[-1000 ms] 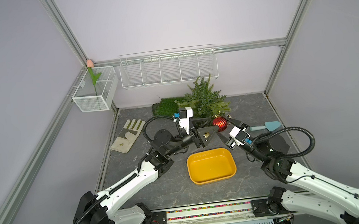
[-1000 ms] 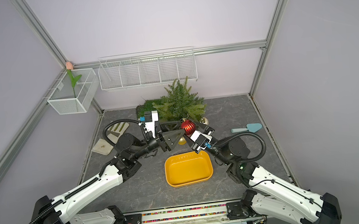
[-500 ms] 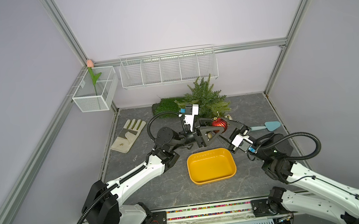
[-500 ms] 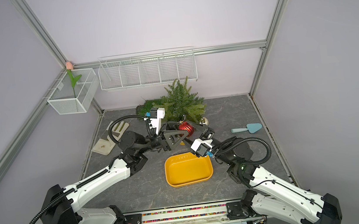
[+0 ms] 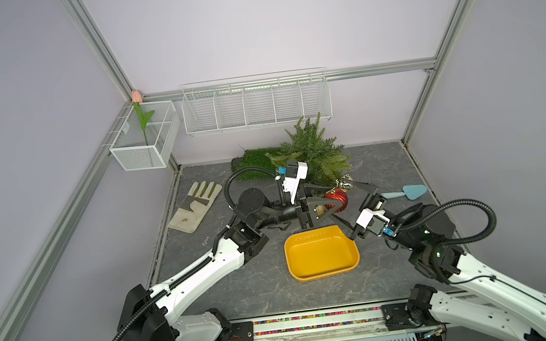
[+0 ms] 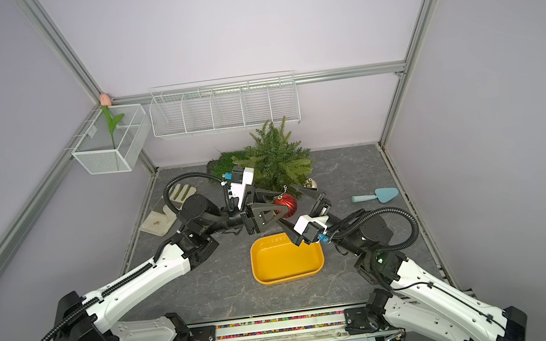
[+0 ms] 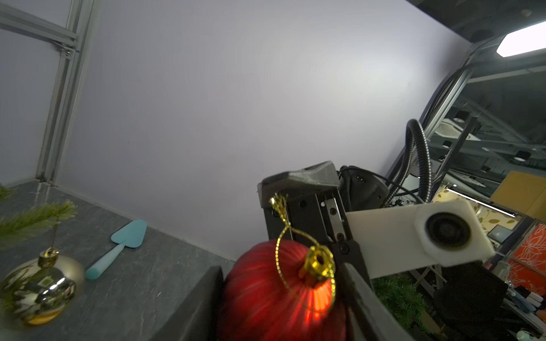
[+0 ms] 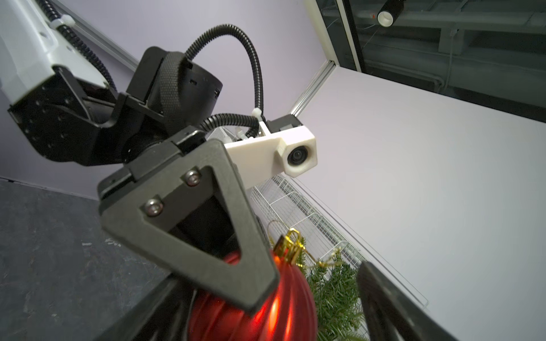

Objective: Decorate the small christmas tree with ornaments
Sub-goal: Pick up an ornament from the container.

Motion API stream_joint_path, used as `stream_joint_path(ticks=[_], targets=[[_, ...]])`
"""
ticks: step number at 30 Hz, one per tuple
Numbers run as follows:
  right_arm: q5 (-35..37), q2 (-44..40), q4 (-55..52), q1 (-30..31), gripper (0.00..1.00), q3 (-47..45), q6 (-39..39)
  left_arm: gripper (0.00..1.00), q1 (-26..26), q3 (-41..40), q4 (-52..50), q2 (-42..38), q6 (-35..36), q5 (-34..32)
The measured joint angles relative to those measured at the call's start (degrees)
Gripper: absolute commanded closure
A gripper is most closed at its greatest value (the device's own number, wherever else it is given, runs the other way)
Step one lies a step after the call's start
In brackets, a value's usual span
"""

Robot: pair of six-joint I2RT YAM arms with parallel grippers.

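A grey, stone-patterned counter [image 5: 242, 285] sits inside pale lilac walls. Nearest the arms' bases lies the yellow tray [image 5: 325, 274], its far corner covered by the right arm's camera block [image 5: 372, 226]. Just beyond it, raised off the counter, the left tool [image 7: 280, 267] is clamped on the ribbed red ornament [image 5: 340, 202], one finger against each side, with the gold cap and loop free. The right tool [image 5: 342, 198] faces it with jaws spread wide on either side of the ball, gripping nothing. A tan shape [image 5: 319, 210] seen through the left tool's finger frame is too hidden to name. Behind, the shiny gold ornament [image 7: 41, 292] hangs from a low branch of the small christmas tree [image 5: 314, 149] and is half hidden in both top views. The tree's base is blocked by the tools. A green mat [image 5: 254, 166] lies beside the tree, against the back wall.
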Motion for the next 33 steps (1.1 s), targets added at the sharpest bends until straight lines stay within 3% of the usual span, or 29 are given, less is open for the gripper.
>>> stream_joint_path(ticks=[2, 6, 11, 16, 18, 25, 33], targets=[[-0.24, -1.42, -4.74, -0.02, 0.02, 1.36, 1.46, 0.69, -0.02, 2.21, -7.28, -1.38, 6.01, -1.05], [-0.28, -2.58, -14.32, -0.02, 0.02, 5.81, 7.43, 0.70, -0.02, 5.53, -20.24, -4.13, 18.36, -4.76], [-0.28, -0.83, -26.05, -1.05, 0.09, 14.93, 19.23, 0.76, -0.02, 7.41, -35.19, -7.26, 35.58, -12.28], [-2.67, 4.15, -35.36, -2.29, 0.17, 23.58, 33.73, 0.79, -0.02, 7.72, -43.45, -8.55, 47.17, -19.45], [-4.02, 6.36, -37.00, -2.54, 0.18, 25.18, 39.17, 0.79, -0.02, 7.72, -44.65, -9.05, 49.75, -21.18], [-6.10, 14.25, -42.53, -4.55, 0.37, 26.80, 59.80, 0.79, -0.02, 7.15, -45.11, -11.08, 53.51, -22.93], [-12.72, 16.41, -39.71, -6.56, 0.42, 25.68, 74.90, 0.80, -0.02, 6.34, -44.33, -11.87, 53.70, -24.00]])
